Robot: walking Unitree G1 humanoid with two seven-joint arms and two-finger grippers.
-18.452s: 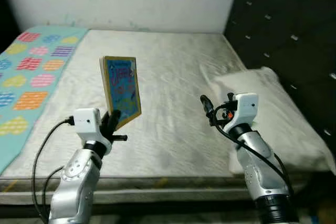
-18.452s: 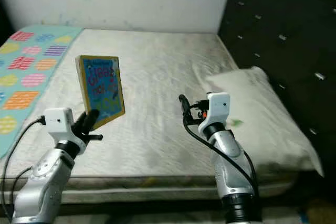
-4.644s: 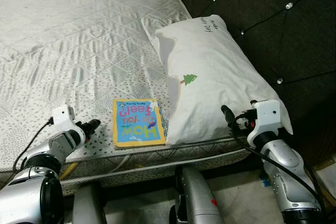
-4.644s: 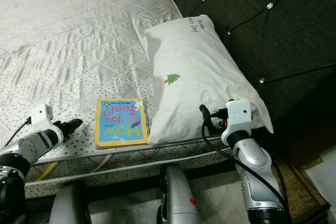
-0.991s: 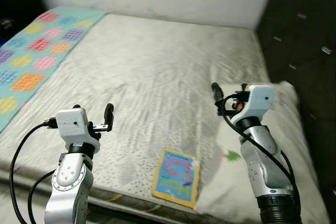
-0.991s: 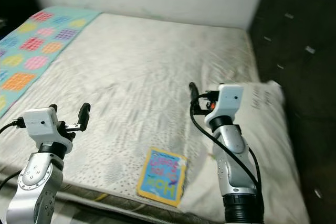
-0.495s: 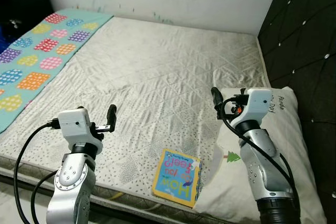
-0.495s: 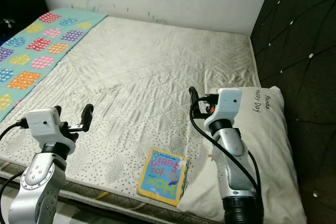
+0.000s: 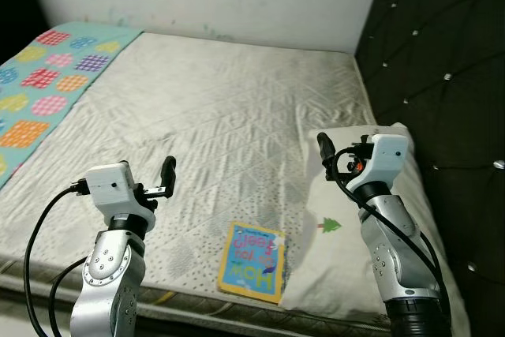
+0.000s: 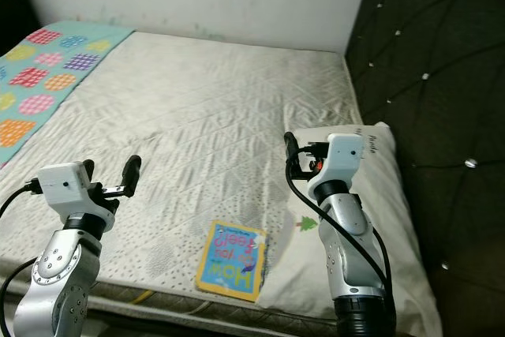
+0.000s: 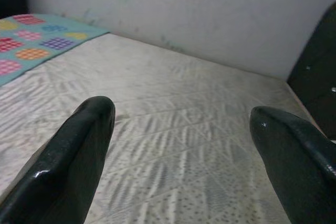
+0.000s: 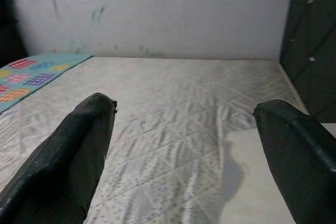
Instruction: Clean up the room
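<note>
Colourful yellow-edged picture book (image 9: 252, 272) flat on white quilted bed mattress (image 9: 229, 124), beside white pillow (image 9: 347, 234). Left pincer (image 11: 184, 129), right pincer (image 12: 184, 129) both released, holding nothing, raised over bed.

Head stereo looks down over bed (image 9: 237, 100); wrist cams face wall (image 12: 157, 9).

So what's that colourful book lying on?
The book lies flat on the bare mattress near its front edge, beside the white pillow. Whatever is beneath the book is covered.

Your book (image 9: 252, 262) lies flat, closed, cover up. It's at the mattress (image 9: 237, 116) front edge, touching the pillow (image 9: 339, 226).
</note>
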